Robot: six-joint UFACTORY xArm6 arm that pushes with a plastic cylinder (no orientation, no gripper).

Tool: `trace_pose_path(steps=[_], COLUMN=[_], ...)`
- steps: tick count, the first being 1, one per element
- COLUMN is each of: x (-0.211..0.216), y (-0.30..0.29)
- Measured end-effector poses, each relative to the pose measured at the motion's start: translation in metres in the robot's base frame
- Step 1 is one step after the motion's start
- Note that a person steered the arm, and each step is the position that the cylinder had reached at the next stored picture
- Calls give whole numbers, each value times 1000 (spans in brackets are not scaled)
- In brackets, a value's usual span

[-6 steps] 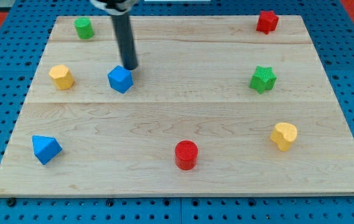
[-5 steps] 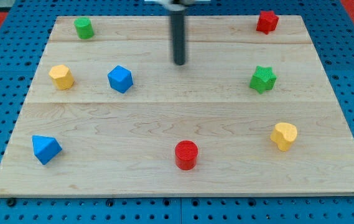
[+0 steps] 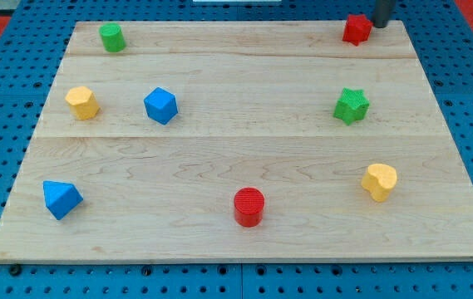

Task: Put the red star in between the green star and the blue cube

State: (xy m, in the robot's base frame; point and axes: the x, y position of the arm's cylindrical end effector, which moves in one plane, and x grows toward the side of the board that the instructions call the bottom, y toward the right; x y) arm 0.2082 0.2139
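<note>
Nearest, the red cylinder (image 3: pixel 249 206) sits unmoved. Farther back, the blue cube (image 3: pixel 160 105) and green star (image 3: pixel 351 105) are unchanged. Farthest, my tip (image 3: pixel 382 25) has crossed from board centre to the red star's (image 3: pixel 357 29) three o'clock, just beside it; the rod carries no claw.

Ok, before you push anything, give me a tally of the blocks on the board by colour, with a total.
Red: 2, the red star and the red cylinder
Green: 2, the green star and the green cylinder
Blue: 2, the blue cube and the blue wedge
Yellow: 2, one at the view's left, one at the view's right
Total: 8 blocks
My tip is just right of the red star.
</note>
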Motion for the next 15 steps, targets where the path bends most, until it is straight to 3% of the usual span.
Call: trace_pose_path(steps=[1, 2, 3, 4, 6, 7, 8, 10, 12, 15], x=[29, 21, 62, 119, 84, 107, 121, 67, 132, 149], y=[-94, -112, -159, -160, -172, -242, -222, -177, -188, -181])
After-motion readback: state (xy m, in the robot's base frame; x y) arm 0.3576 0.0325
